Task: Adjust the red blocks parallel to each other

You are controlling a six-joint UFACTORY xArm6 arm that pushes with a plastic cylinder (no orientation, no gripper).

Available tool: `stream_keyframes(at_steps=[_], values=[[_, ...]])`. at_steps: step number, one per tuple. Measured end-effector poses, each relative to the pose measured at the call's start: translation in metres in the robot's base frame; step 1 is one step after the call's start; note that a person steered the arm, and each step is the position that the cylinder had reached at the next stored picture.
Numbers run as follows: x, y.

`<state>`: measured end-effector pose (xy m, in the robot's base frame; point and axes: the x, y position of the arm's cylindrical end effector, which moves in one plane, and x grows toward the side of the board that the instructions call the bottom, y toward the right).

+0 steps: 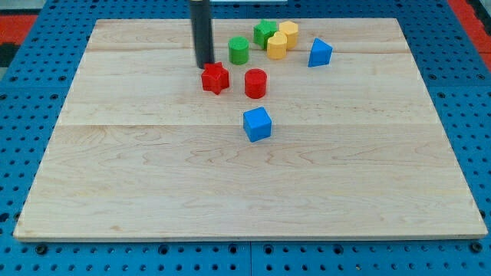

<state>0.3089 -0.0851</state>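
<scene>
A red star-shaped block (215, 77) sits left of a red cylinder (255, 83), both in the upper middle of the wooden board (138, 169). They lie side by side with a small gap between them. My tip (204, 66) stands at the star's upper left edge, touching it or very close to it. The dark rod rises from there out of the view's top.
A green cylinder (238, 50) stands just above the red blocks. A green block (265, 33), two yellow blocks (277, 45) (289, 33) and a blue triangular block (320, 53) cluster at the top right. A blue cube (257, 124) lies below the red cylinder.
</scene>
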Motion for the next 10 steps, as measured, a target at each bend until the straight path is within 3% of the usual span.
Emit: stream_keyframes(at_steps=[1,3,6,7,8,10], values=[[0.0,-0.023],[0.031,0.07],[0.014,0.105],[0.071,0.111],[0.077,0.088],[0.047,0.025]])
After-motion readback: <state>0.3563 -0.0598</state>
